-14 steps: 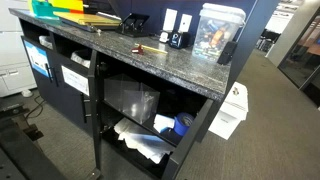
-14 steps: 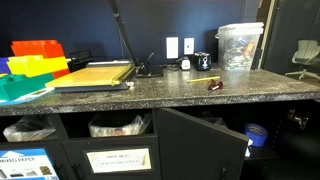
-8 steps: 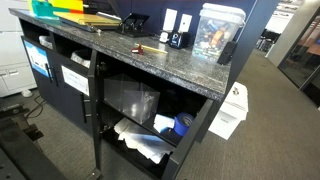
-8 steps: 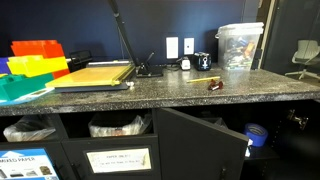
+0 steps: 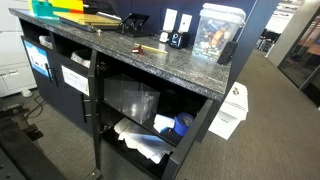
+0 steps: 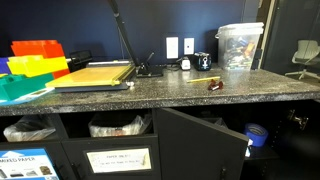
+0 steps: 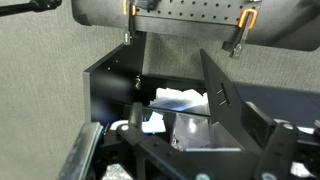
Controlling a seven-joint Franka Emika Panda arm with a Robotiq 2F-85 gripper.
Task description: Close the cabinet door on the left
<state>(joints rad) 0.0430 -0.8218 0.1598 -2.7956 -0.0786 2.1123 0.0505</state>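
The cabinet door [image 6: 200,145] is a dark flat panel that stands swung open below the granite counter [image 6: 150,90]. In an exterior view it shows almost edge-on [image 5: 97,125]. The wrist view is upside down. There the cabinet door [image 7: 228,100] juts out from the open cabinet, with its small bar handle [image 7: 218,95] facing me. My gripper [image 7: 185,162] shows only in the wrist view, along the bottom edge. It is open and empty, high above the door and not touching it. The arm is out of both exterior views.
Inside the open cabinet lie white bags [image 5: 140,140], a clear plastic box [image 5: 130,100] and a blue object [image 5: 182,124]. A second dark panel [image 5: 200,140] borders the opening. A paper cutter [image 6: 95,75], coloured trays [image 6: 35,60] and a clear bin [image 6: 240,45] stand on the counter.
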